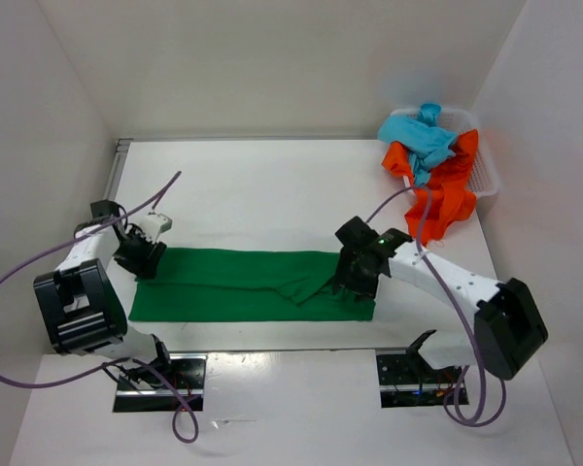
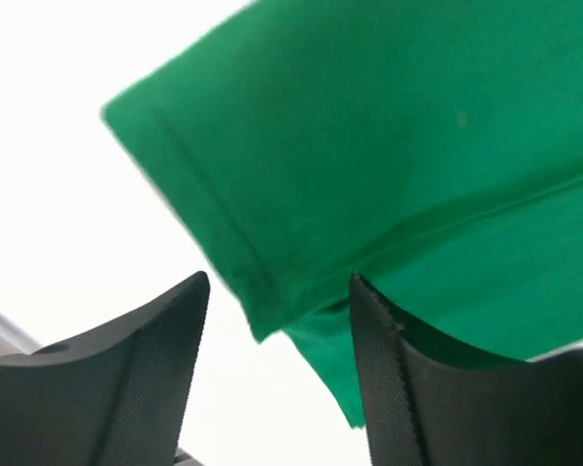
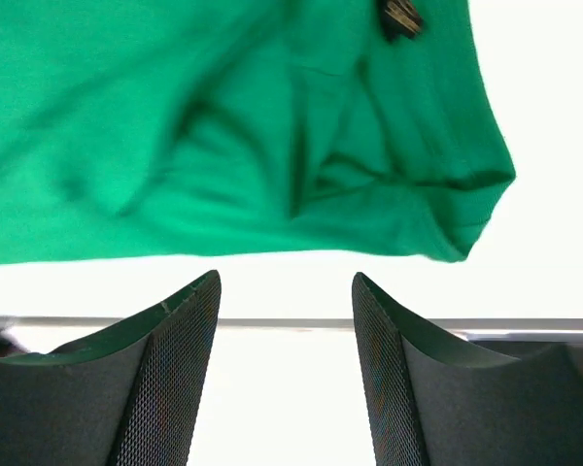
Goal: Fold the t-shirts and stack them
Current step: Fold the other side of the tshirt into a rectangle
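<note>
The green t-shirt (image 1: 243, 286) is soft, matte cloth folded into a long flat strip across the near middle of the smooth white table (image 1: 262, 184). Its left end is a neat corner with a stitched hem, and its right end is rumpled into loose creases around a small dark label. The left claw (image 2: 280, 291) sits over the hemmed corner with its jaws apart and nothing pinched. The right claw (image 3: 287, 282) is also spread and empty just short of the rumpled end, its black fingers (image 3: 175, 369) finely cross-hatched. Bare tabletop runs beyond the strip's far edge. In the far right corner, a white mesh basket (image 1: 488, 175) holds the turquoise t-shirt (image 1: 429, 136) and the orange t-shirt (image 1: 447, 194), which spills over its rim.
</note>
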Available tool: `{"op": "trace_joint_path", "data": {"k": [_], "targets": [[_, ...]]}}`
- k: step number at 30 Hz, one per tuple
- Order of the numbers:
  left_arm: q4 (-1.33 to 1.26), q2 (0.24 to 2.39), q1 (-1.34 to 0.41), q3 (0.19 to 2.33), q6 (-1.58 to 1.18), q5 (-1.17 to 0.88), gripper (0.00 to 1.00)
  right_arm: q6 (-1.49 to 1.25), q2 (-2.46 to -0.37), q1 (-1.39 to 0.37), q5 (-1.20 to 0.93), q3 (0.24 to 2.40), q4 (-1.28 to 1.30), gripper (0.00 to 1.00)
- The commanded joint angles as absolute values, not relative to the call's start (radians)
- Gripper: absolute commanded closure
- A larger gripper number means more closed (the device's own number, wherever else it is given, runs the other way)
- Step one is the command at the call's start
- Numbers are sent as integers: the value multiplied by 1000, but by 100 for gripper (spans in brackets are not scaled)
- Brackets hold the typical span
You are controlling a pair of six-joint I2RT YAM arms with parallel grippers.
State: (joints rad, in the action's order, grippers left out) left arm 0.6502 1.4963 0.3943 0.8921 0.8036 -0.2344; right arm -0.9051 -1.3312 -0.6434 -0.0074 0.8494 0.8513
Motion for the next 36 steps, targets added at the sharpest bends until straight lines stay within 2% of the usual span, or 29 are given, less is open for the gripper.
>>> {"op": "trace_joint_path", "data": {"k": [1, 6, 9, 10, 11, 13, 14, 18, 24, 32, 36], "targets": [[712, 1399, 397, 985, 763, -333, 32, -920, -1250, -638, 52, 952, 914, 38], [767, 1365, 342, 1168, 770, -394, 30, -835, -1328, -563, 70, 953, 778, 52], [739, 1280, 151, 1169, 869, -358, 29, -772, -1411, -520, 80, 977, 726, 56], [724, 1229, 80, 1155, 893, -344, 28, -759, -1442, -520, 89, 1000, 716, 57], [689, 1203, -71, 1143, 922, -331, 26, -749, -1451, -506, 89, 1011, 716, 57], [689, 1152, -220, 1131, 980, -341, 25, -720, -1462, -480, 98, 1020, 707, 57], [689, 1140, -370, 1106, 1009, -350, 25, -719, -1462, -466, 98, 1029, 707, 57], [565, 1085, -726, 985, 1207, -310, 23, -660, -1462, -376, 45, 1011, 645, 57], [420, 1337, -1038, 974, 1290, -376, 43, -660, -1471, -367, -64, 991, 575, 57], [405, 1548, -1071, 1000, 1330, -423, 46, -640, -1508, -367, -74, 1023, 574, 56], [345, 1627, -1062, 1003, 1330, -339, 46, -640, -1499, -367, -64, 1023, 584, 56]]}}
